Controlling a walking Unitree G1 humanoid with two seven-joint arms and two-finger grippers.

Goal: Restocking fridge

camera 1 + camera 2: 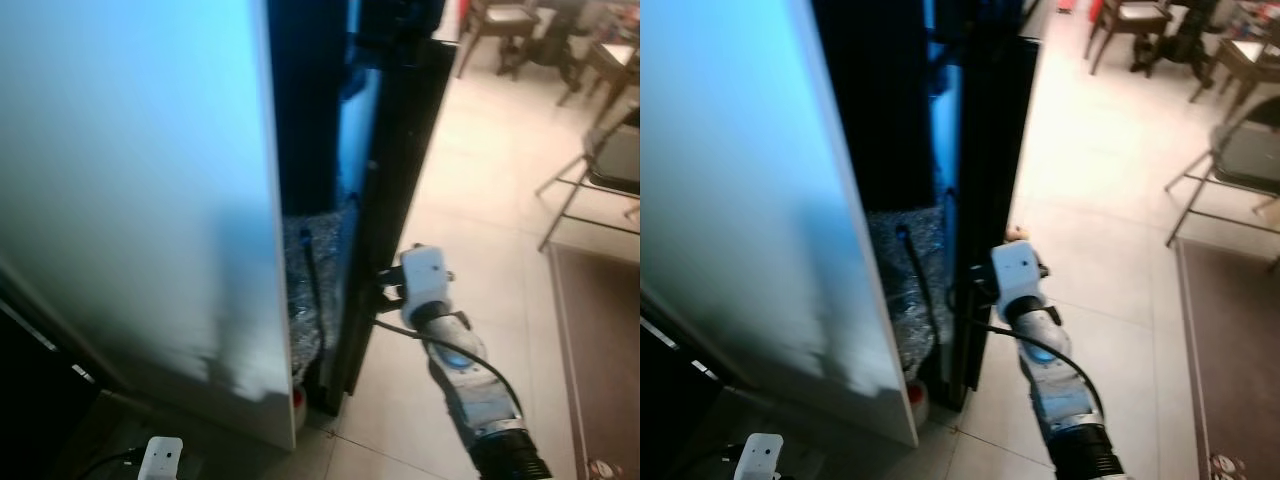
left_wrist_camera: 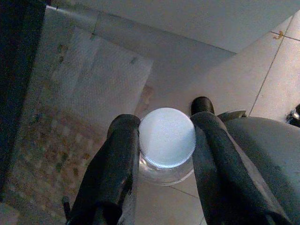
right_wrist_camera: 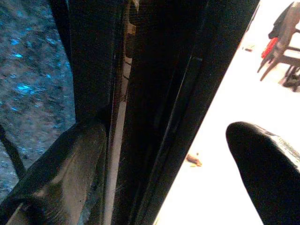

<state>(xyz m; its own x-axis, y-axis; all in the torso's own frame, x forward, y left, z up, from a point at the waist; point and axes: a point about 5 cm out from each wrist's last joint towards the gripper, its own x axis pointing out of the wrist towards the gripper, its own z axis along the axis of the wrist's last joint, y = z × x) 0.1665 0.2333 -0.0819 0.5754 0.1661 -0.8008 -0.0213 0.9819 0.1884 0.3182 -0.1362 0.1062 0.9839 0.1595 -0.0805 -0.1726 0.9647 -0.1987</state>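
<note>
A tall white fridge panel (image 1: 140, 180) stands on my left, and beside it a black fridge door (image 1: 390, 180) is ajar, leaving a narrow dark gap. My right gripper (image 1: 385, 292) is at that door's outer edge, open. One of its fingers (image 3: 70, 159) sits in the gap and the other is on the room side, so the door edge (image 3: 159, 93) lies between them. Low at my left, my left gripper (image 2: 164, 117) is shut on a clear bottle with a white ribbed cap (image 2: 167, 137).
Crinkled silver material (image 1: 305, 270) shows inside the gap, with a small red thing (image 1: 298, 398) at its foot. Pale floor tiles (image 1: 480, 200) stretch to the right. A metal folding chair (image 1: 605, 160), a dark rug (image 1: 600, 340) and wooden dining chairs (image 1: 500, 25) stand further right.
</note>
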